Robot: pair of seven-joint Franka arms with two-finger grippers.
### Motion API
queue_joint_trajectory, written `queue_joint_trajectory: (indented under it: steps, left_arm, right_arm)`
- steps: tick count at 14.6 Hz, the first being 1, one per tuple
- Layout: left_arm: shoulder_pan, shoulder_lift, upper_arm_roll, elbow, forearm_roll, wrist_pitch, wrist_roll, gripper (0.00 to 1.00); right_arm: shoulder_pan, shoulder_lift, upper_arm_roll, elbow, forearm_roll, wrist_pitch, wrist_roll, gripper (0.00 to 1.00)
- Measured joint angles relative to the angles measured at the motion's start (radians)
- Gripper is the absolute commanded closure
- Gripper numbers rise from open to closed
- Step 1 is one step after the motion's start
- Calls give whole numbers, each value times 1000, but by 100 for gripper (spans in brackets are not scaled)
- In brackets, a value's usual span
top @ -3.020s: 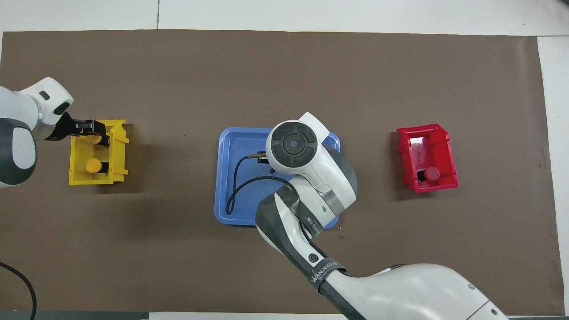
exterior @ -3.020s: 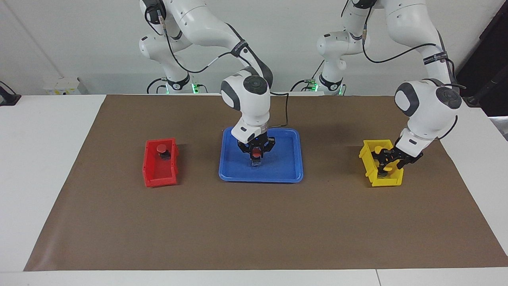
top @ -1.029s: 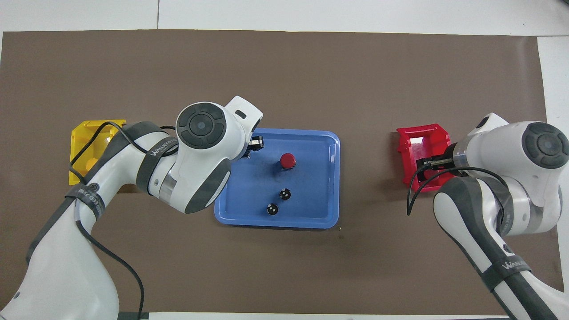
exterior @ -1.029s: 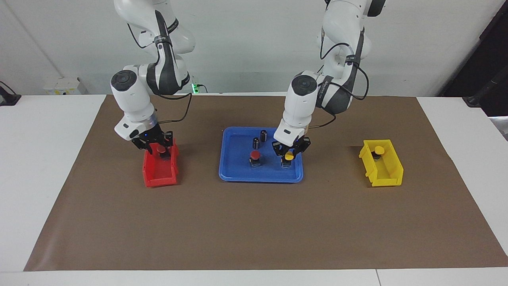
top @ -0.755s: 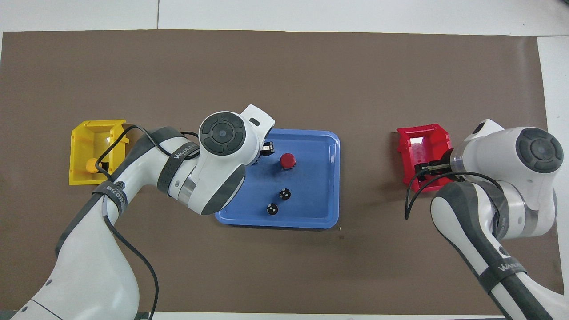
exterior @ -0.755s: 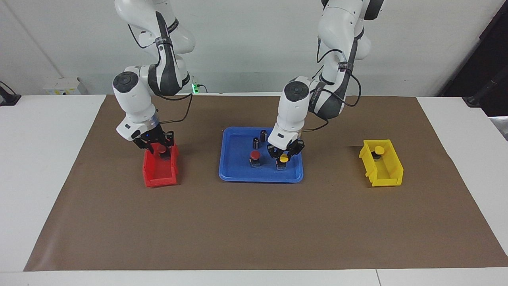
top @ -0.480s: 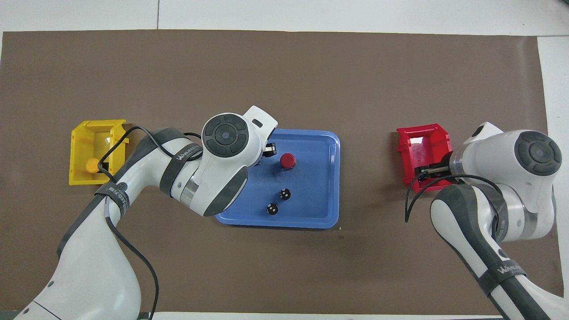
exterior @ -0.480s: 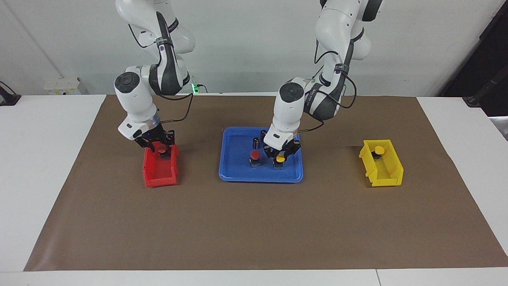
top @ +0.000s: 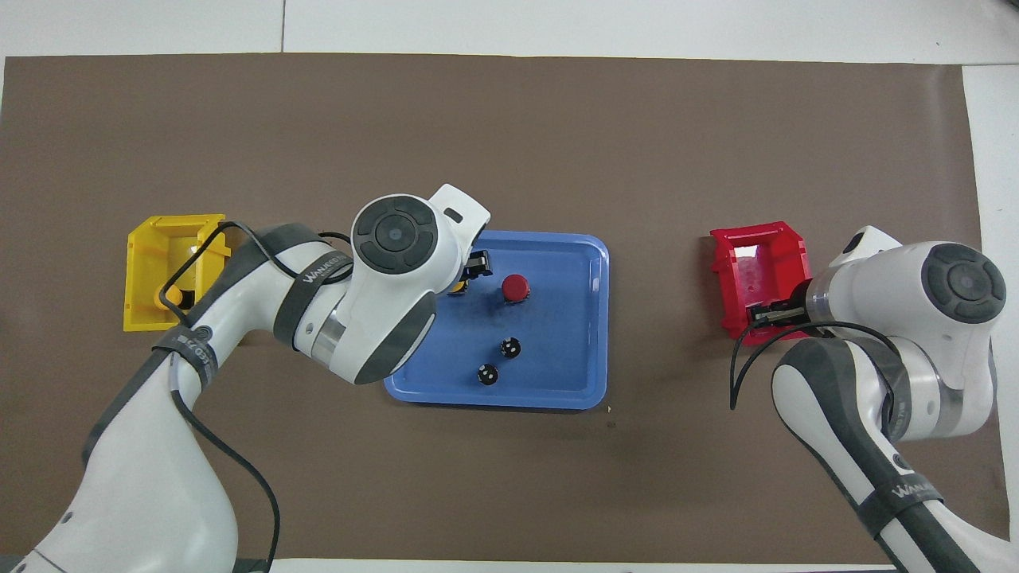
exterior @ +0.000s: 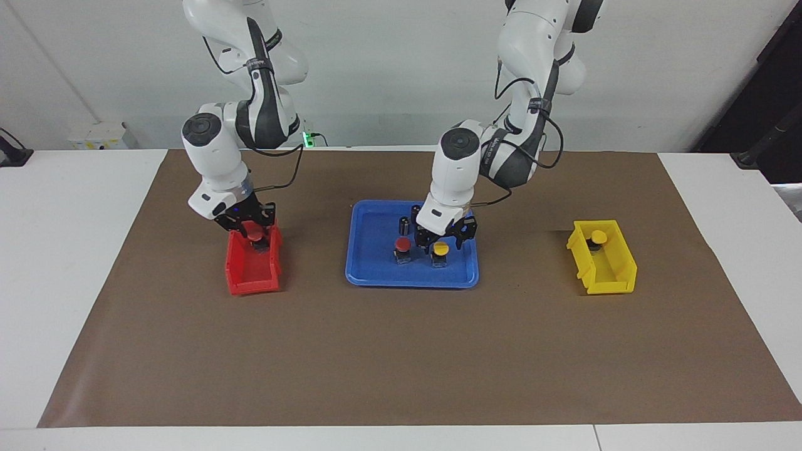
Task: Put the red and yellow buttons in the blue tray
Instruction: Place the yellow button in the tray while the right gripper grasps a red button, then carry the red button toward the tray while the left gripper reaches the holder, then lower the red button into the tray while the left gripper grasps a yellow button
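Note:
The blue tray point(exterior: 369, 279) lies mid-table and also shows in the overhead view point(top: 593, 318). In it stand a red button point(exterior: 402, 244) and a yellow button point(exterior: 440, 248). My left gripper point(exterior: 442, 241) is open just above the yellow button's cap. In the overhead view the left wrist hides most of that button. A second red button point(exterior: 254, 233) sits in the red bin point(exterior: 250, 279). My right gripper point(exterior: 250, 229) is down around it. A second yellow button point(exterior: 599, 237) sits in the yellow bin point(exterior: 604, 282).
Two small dark capless cylinders point(exterior: 405, 224) point(exterior: 416, 212) stand in the tray, nearer to the robots than the buttons. The red bin lies toward the right arm's end of the table, the yellow bin toward the left arm's end. Brown paper covers the table.
My left gripper carried a yellow button from the yellow bin to the tray, set it beside the red button and let go. My right gripper left the tray and lowered into the red bin.

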Motion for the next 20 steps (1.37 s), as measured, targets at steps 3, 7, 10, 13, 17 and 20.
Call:
queue_joint_trajectory:
  steps: [3, 7, 10, 13, 17, 20]
  left_arm:
    - [151, -109, 12, 31, 3, -138, 197, 0]
    - [393, -154, 20, 6, 4, -161, 531, 0]
    - [503, -160, 21, -84, 4, -78, 660, 1]
    - [558, -180, 19, -224, 4, 64, 732, 10]
    - [606, -193, 19, -267, 4, 87, 816, 23]
    - [608, -202, 17, -287, 4, 87, 827, 23]
  right_arm:
    - [1, 3, 2, 78, 0, -92, -6, 68]
    - [73, 65, 13, 363, 5, -333, 44, 68]
    - [216, 128, 18, 457, 6, -310, 244, 69]
    - [361, 179, 24, 458, 6, -218, 458, 69]
    - [431, 232, 24, 418, 6, -113, 528, 69]
    - [448, 270, 24, 412, 6, -76, 545, 68]
